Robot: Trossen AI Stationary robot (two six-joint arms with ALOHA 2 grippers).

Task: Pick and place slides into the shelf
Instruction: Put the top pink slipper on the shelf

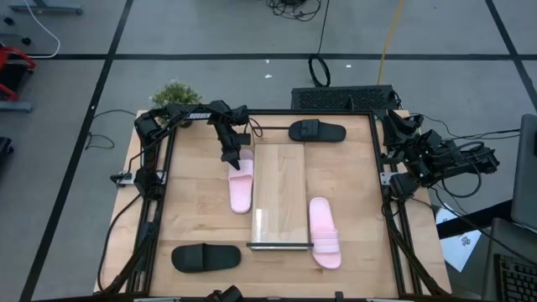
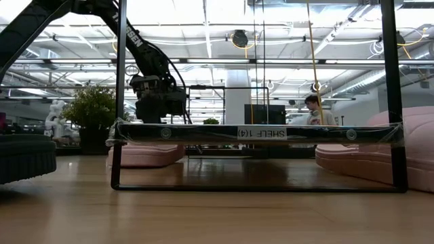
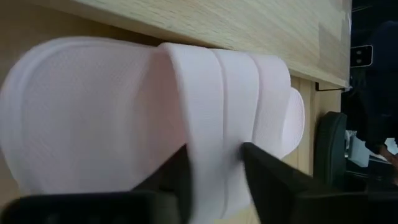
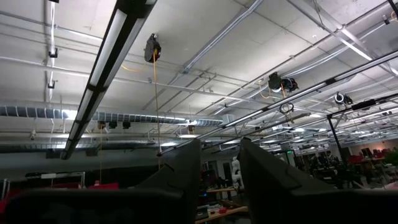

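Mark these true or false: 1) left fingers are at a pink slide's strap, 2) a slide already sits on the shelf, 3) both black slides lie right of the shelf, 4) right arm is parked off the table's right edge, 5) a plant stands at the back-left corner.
1) True: the left gripper has its fingers on either side of the strap of the pink slide.
2) False: the shelf panel is bare.
3) False: one black slide lies behind the shelf, the other black slide front left.
4) True: the right gripper waits there.
5) True: the plant.
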